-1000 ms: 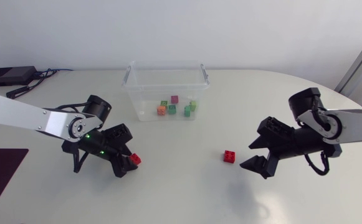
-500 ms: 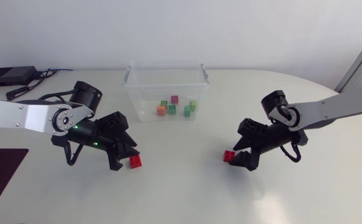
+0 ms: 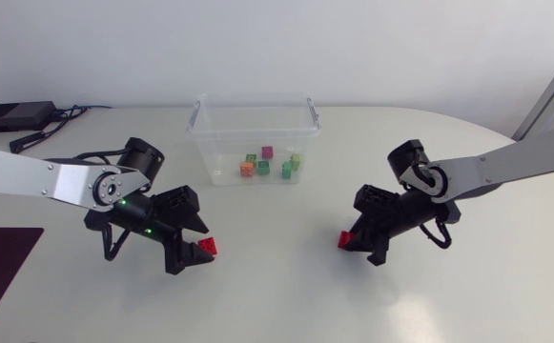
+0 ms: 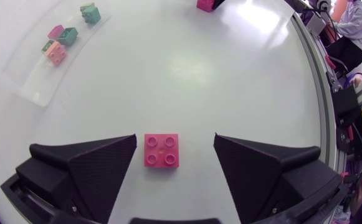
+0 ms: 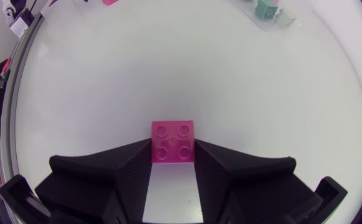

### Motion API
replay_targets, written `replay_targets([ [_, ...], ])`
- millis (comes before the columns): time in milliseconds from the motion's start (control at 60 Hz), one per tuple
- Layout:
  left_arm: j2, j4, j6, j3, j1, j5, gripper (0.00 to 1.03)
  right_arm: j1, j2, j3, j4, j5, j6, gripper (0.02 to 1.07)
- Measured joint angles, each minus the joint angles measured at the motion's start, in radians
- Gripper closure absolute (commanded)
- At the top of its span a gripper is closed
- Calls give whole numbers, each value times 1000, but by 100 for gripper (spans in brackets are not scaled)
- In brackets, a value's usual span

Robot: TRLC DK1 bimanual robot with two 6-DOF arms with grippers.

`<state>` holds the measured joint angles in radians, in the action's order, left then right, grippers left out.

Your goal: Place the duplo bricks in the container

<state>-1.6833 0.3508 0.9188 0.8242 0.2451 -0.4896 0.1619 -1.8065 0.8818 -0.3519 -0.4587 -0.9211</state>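
Duplo brick point(image 5: 173, 142) clamped in right gripper point(image 3: 355, 242) on white table point(image 3: 286, 286); second brick point(image 4: 162, 151) lies free inside spread left gripper point(image 4: 174, 138).

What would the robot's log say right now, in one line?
left gripper open astride left red brick | right gripper shut on right red brick | container holds other bricks
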Motion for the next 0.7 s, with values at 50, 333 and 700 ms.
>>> replay_targets([
  [50,-6,0,8,0,0,0,6,0,6,-2,-5,3,0,86],
  [333,-87,-32,53,0,-5,48,31,38,198,-52,-121,11,0,86],
  [700,-98,-80,51,15,-25,50,70,133,454,-48,-259,11,37,86],
])
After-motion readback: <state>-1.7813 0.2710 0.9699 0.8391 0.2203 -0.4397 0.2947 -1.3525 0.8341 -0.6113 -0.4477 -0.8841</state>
